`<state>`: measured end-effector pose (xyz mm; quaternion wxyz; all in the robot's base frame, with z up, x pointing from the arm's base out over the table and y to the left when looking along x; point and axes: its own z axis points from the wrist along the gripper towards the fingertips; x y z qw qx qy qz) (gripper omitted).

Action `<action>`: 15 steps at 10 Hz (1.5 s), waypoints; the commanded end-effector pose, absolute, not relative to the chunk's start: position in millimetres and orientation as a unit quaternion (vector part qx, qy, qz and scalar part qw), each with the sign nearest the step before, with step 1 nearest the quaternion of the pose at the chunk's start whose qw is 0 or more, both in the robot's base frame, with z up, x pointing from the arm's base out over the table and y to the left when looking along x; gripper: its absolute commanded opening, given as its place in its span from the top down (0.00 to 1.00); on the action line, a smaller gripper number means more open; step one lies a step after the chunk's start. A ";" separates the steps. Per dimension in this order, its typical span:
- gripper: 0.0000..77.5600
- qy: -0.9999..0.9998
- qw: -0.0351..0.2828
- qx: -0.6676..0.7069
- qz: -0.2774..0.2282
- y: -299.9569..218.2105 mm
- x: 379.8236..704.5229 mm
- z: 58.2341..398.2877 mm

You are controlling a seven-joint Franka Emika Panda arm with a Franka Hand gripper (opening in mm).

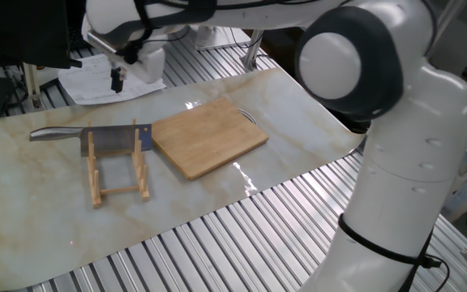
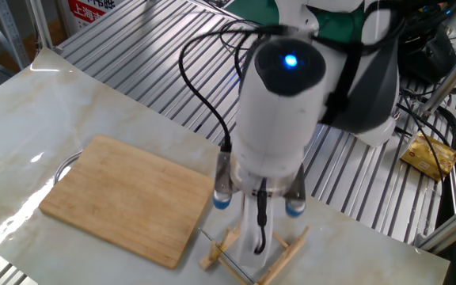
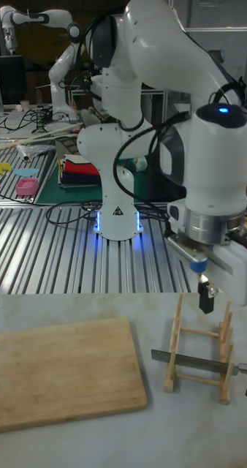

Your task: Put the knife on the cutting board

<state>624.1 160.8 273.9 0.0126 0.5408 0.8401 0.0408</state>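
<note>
- Knife stands on edge across the peg rack, handle pointing left, long axis left-right.
- Gripper hovers above and behind its blade (jaw gap: cannot tell).
- Cutting board sits just right of the rack.

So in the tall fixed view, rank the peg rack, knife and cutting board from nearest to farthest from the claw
1. Peg rack, directly below the claw.
2. Knife, resting across the rack; too close to the rack to separate.
3. Cutting board, far left, clearly farthest.
</note>
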 end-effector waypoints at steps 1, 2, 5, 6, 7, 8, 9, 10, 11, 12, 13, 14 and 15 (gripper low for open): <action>1.00 0.818 0.017 0.573 0.041 166.1 633.3 269.4; 1.00 0.810 0.022 0.584 0.043 166.3 635.5 266.6; 1.00 0.794 0.030 0.606 0.043 167.4 641.5 255.3; 1.00 0.789 0.034 0.612 0.044 167.3 642.4 251.3; 1.00 0.786 0.034 0.616 0.044 167.2 642.8 249.6; 1.00 0.773 0.036 0.632 0.047 167.0 643.6 244.9; 1.00 0.765 0.039 0.641 0.046 166.9 643.6 242.0; 1.00 0.762 0.040 0.644 0.047 166.8 643.6 239.0; 1.00 0.761 0.040 0.646 0.048 166.7 643.6 237.6; 1.00 0.757 0.044 0.650 0.046 166.5 643.5 233.2; 1.00 0.750 0.045 0.659 0.043 166.4 643.4 230.5; 1.00 0.747 0.046 0.662 0.042 166.4 643.3 229.9; 1.00 0.738 0.047 0.672 0.040 166.5 642.6 227.8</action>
